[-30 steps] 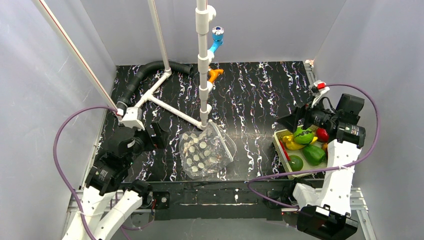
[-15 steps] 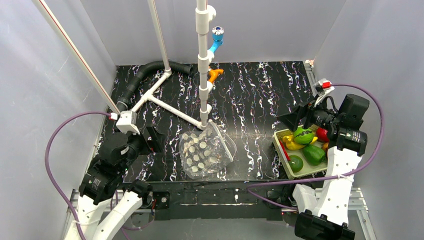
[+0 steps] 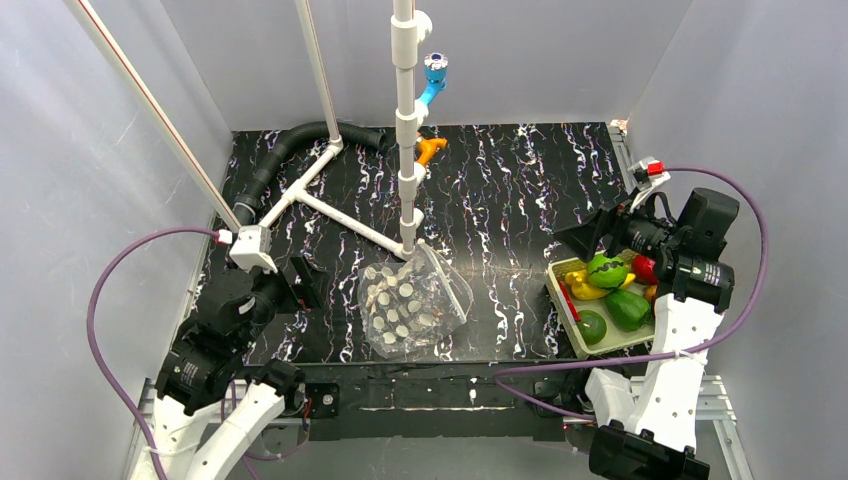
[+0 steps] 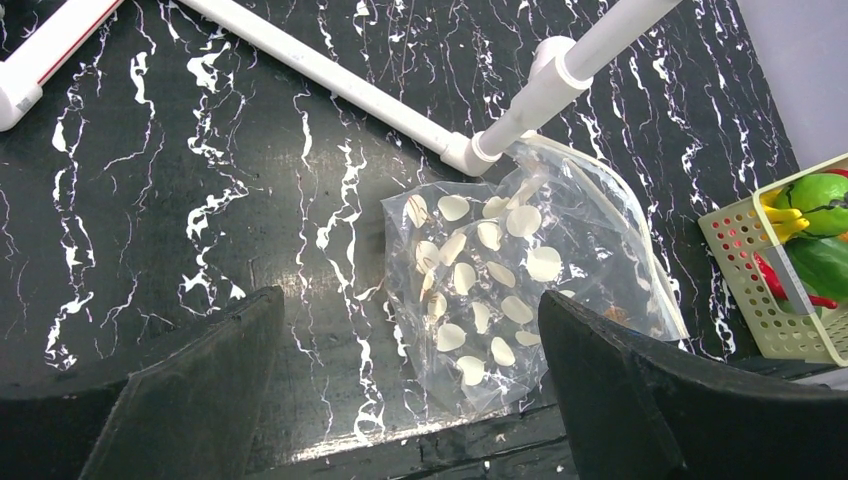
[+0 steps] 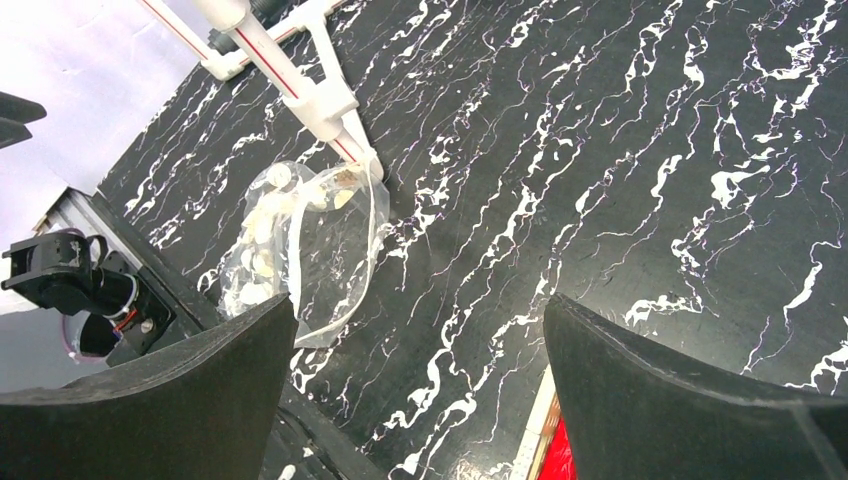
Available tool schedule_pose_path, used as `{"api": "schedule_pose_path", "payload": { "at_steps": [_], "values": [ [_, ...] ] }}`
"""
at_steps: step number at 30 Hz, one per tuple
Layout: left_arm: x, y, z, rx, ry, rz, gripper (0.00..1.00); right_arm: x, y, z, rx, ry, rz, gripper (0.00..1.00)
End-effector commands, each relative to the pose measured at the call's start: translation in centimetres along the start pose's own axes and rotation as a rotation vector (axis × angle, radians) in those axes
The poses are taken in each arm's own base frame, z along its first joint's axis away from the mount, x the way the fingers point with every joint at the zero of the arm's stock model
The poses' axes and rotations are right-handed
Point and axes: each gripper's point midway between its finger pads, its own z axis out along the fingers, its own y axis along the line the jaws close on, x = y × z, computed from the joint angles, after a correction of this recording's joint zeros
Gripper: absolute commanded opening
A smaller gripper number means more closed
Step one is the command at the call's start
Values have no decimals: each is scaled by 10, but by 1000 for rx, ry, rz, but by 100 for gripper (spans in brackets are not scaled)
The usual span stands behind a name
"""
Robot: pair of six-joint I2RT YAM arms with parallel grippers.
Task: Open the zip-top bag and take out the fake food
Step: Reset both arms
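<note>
The zip-top bag [image 3: 412, 305] lies on the black marbled table near its front edge, clear with whitish dots, its zip rim gaping in a loop on the right side [image 4: 500, 290] [image 5: 290, 250]. The fake food [image 3: 612, 290], green, yellow and red pieces, sits in a pale mesh basket [image 3: 560, 305] at the right; the left wrist view catches it at its right edge [image 4: 820, 200]. My left gripper [image 3: 303, 280] [image 4: 410, 295] hovers open to the left of the bag, holding nothing. My right gripper [image 3: 585, 238] [image 5: 420, 300] hangs open and empty above the basket's far left corner.
A white pipe frame [image 3: 330, 205] lies on the table; its upright pipe [image 3: 405, 130] stands with its foot against the bag's far edge. A black hose [image 3: 290, 145] curves at the back left. Orange [image 3: 430, 150] and blue [image 3: 433, 80] fittings sit behind the upright. Grey walls enclose three sides.
The left arm has drawn back slightly toward the near left. The right arm has barely moved. Bag and basket have not moved; both grippers stay open.
</note>
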Motion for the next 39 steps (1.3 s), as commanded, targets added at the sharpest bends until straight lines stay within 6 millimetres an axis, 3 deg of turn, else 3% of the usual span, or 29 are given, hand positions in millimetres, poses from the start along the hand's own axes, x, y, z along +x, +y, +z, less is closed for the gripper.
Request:
{"api": "schedule_pose_path", "payload": {
  "at_steps": [1, 39],
  "values": [
    [-2, -1, -5, 8, -7, -5, 98, -7, 4, -1, -12, -30, -15, 98],
    [1, 0, -8, 18, -17, -11, 98, 0, -3, 2, 19, -34, 60, 98]
  ]
}}
